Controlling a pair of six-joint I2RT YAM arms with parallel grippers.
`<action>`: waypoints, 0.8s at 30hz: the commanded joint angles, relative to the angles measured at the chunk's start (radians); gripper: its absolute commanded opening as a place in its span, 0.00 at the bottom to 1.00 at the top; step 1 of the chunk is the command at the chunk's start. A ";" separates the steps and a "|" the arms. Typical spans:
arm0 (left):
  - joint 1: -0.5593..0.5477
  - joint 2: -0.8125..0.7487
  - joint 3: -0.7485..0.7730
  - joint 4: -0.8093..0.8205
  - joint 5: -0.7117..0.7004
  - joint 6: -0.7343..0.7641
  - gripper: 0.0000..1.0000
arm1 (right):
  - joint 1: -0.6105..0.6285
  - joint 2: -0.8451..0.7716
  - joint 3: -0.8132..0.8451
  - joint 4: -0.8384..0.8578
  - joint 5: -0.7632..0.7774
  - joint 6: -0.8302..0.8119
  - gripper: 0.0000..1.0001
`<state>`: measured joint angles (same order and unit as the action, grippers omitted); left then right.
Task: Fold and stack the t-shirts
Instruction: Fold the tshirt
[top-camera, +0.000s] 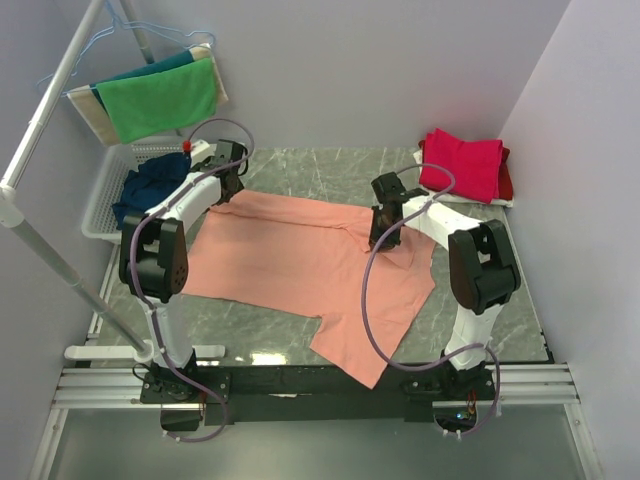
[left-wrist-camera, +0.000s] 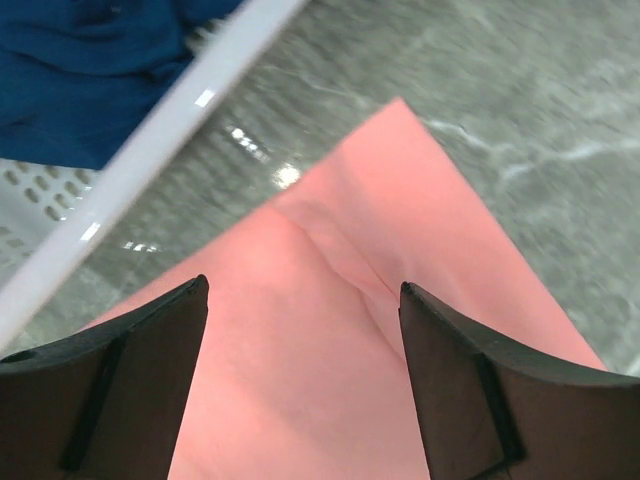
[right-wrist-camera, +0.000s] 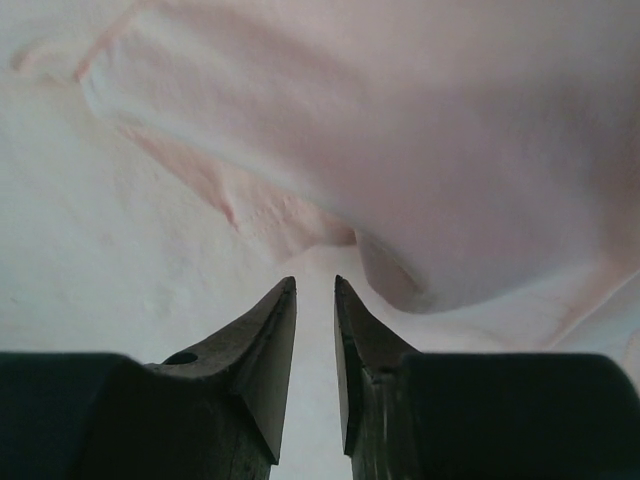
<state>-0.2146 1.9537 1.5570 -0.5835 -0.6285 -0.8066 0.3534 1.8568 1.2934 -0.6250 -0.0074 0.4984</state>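
Looks like first fold of salmon t-shirt: left hand wide open, empty, corner just beneath; right hand near-closed at bunched cloth, hold unclear; next, pinch both edges.

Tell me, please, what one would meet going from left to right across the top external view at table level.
white basket → salmon t-shirt → stack of folded red t-shirts. Both grippers sit over the salmon t-shirt, so they are left out.

Navy tee half behind left arm, red tee mostly under crimson tee
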 joint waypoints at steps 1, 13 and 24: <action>-0.005 -0.039 0.009 0.043 0.117 0.082 0.82 | 0.028 -0.079 -0.043 -0.076 -0.046 -0.037 0.30; -0.012 -0.030 -0.005 0.031 0.265 0.127 0.84 | 0.107 -0.111 -0.253 -0.036 -0.068 0.023 0.31; -0.012 -0.076 -0.083 0.036 0.291 0.136 0.85 | 0.114 -0.125 -0.374 -0.131 0.067 0.098 0.24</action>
<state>-0.2230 1.9507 1.4921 -0.5613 -0.3546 -0.6910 0.4507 1.7111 1.0077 -0.6178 -0.0406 0.5472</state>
